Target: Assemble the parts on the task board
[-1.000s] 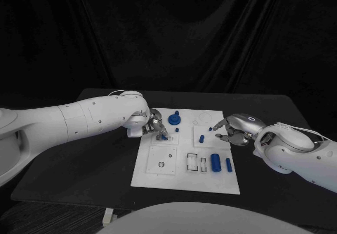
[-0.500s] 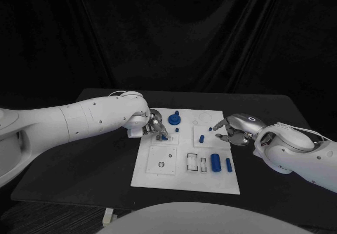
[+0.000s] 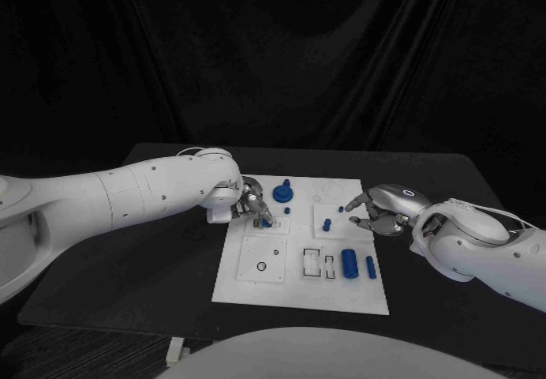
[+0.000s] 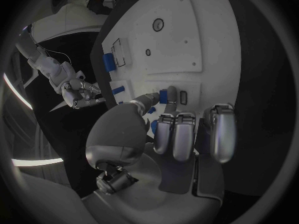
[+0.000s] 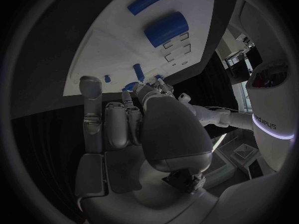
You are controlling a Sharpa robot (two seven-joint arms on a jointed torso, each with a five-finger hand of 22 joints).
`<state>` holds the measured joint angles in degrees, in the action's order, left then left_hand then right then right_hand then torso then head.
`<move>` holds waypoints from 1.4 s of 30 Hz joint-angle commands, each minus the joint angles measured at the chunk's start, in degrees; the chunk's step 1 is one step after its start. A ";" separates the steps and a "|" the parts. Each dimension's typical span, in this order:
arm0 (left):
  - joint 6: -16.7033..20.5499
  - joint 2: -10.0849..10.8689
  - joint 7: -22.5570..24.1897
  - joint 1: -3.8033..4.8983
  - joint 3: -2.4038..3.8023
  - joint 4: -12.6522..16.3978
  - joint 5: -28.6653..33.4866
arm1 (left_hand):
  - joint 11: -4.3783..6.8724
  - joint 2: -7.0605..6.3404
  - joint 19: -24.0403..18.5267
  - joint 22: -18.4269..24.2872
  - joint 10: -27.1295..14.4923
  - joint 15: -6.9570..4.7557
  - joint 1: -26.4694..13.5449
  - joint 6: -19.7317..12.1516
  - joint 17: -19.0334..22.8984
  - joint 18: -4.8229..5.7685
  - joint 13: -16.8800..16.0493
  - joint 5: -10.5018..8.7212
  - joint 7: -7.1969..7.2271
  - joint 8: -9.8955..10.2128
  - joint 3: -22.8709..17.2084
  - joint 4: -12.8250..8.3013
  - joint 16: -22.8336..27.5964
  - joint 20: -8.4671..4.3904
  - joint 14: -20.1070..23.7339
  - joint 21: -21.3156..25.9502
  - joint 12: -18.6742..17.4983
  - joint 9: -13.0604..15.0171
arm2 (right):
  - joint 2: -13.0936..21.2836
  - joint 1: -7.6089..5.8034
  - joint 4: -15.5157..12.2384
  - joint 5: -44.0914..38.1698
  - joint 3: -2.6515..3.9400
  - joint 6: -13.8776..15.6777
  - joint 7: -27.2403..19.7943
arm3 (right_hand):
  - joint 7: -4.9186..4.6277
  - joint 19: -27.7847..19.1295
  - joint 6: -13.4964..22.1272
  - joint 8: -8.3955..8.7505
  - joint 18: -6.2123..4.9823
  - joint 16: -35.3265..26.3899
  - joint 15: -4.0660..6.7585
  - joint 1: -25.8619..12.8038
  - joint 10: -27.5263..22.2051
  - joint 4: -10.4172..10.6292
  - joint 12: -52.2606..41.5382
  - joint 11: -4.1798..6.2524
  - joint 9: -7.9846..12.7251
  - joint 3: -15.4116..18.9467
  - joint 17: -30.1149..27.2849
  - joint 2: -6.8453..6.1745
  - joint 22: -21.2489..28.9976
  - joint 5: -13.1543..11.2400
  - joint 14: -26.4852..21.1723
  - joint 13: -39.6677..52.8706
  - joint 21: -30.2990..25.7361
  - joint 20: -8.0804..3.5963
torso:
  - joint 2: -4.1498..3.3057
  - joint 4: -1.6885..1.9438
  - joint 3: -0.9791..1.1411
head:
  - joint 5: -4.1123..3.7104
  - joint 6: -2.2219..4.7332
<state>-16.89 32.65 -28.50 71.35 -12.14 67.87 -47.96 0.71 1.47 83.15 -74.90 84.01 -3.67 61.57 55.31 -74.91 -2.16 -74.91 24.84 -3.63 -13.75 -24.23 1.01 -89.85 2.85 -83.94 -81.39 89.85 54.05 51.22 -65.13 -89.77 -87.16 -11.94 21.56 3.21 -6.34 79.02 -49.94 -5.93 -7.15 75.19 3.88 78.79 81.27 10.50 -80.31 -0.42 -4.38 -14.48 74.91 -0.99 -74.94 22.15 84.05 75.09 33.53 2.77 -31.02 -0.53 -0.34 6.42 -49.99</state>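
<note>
Blue peg [image 4: 164, 95] is pinched by the left hand [image 3: 248, 201] over the task board [image 3: 290, 280]; right hand [image 3: 375, 212] beside it, fingers curled, holds nothing.

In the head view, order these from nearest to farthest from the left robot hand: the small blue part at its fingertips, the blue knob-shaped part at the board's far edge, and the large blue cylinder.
1. The small blue part, right at the fingertips of the left robot hand.
2. The blue knob-shaped part, just beside that hand, toward the far edge of the task board.
3. The large blue cylinder, on the board's near right part.
</note>
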 commanded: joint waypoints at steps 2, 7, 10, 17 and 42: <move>-0.69 -0.25 -0.05 -0.24 -0.02 -0.19 0.27 | -0.06 0.42 -0.28 -10.04 5.56 0.23 -0.33 0.03 -15.09 -0.44 -14.67 -1.41 0.24 0.06 -1.22 -0.55 -0.15 0.16 -6.06 0.35 -0.29 0.15 | 0.03 0.13 -0.07 0.20 0.03 0.08 0.99 | -0.04 -0.30 -0.47 0.25 -1.18 -0.26 -0.46 0.11 -0.23 -0.02 0.16 0.03 0.08 -0.33 0.15 -0.11 -3.73 0.19 2.32 3.15 -0.16 0.04 | 0.01 0.02 0.02 | -0.09 -0.01; -0.70 -0.57 0.02 -0.32 -0.02 -0.50 0.27 | -0.11 0.57 -0.25 -10.17 5.57 0.32 -1.33 0.21 -15.09 -0.44 -14.68 -6.75 0.25 0.39 -0.92 -0.14 -0.15 0.28 -6.06 0.43 -0.28 0.24 | 0.01 0.13 -0.05 0.20 0.03 0.11 1.01 | -0.04 -0.30 -0.47 0.25 -1.18 -0.26 -0.46 0.11 -0.23 -0.02 0.16 0.03 0.08 -0.33 0.15 -0.11 -3.73 0.19 2.32 3.15 -0.16 0.04 | 0.00 0.01 0.01 | -0.11 -0.01; -0.73 -0.72 0.03 -0.37 -0.02 -0.74 0.27 | -0.14 0.63 -0.28 -10.19 5.55 0.33 -1.67 0.27 -15.09 -0.46 -14.66 -8.63 0.25 0.58 -0.59 0.09 -0.15 0.30 -6.06 0.52 -0.30 0.23 | -0.02 0.13 -0.04 0.20 0.03 0.11 1.01 | -0.04 -0.30 -0.47 0.25 -1.18 -0.26 -0.46 0.11 -0.23 -0.02 0.16 0.03 0.08 -0.33 0.15 -0.11 -3.73 0.19 2.32 3.15 -0.16 0.04 | -0.01 0.01 0.01 | -0.14 -0.01; -0.64 -0.81 0.01 -0.49 -0.02 -1.12 0.27 | -0.18 0.65 -0.37 -10.17 5.46 0.37 -2.12 0.32 -15.09 -0.49 -14.57 -10.46 0.21 0.80 -0.01 0.48 -0.15 0.33 -6.06 0.70 -0.40 0.18 | -0.08 0.19 0.05 0.20 0.03 0.11 1.00 | -0.06 -0.31 -0.48 0.25 -1.19 -0.27 -0.46 0.15 -0.27 -0.08 0.20 0.02 0.08 -0.43 0.14 -0.09 -3.71 0.20 2.32 3.10 -0.26 0.04 | 0.00 0.01 0.01 | -0.10 -0.01; -0.52 -0.90 0.12 -0.72 -0.02 -1.07 0.27 | -0.44 -0.36 -0.08 -10.69 5.51 0.64 -9.32 2.18 -15.09 -0.46 -14.63 -21.89 0.04 1.39 11.52 7.99 -0.15 0.64 -6.06 0.91 -0.33 0.42 | -0.21 0.47 0.17 0.20 0.03 0.03 1.03 | -0.10 -0.37 -0.50 0.26 -1.23 -0.41 -0.48 0.25 -0.32 -0.21 0.27 0.00 0.08 -0.66 0.01 -0.03 -3.65 0.24 2.29 3.02 -0.61 0.05 | 0.00 0.01 0.01 | 0.02 -0.01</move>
<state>-16.97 31.87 -28.58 70.82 -12.13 66.66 -47.99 0.33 1.18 82.96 -74.91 83.99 -3.25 52.67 57.24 -74.91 -2.15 -74.91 3.32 -3.59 -12.05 -12.97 8.94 -89.85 3.06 -83.95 -80.66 89.58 54.34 51.01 -64.82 -89.58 -86.90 -11.94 21.54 3.32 -6.50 79.02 -50.10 -5.93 -8.06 74.98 3.88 78.79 81.27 10.19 -80.37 -0.41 -4.39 -14.78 74.91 -0.99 -74.92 22.15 84.05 75.06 33.27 2.77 -31.01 -0.53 -0.32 6.42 -49.99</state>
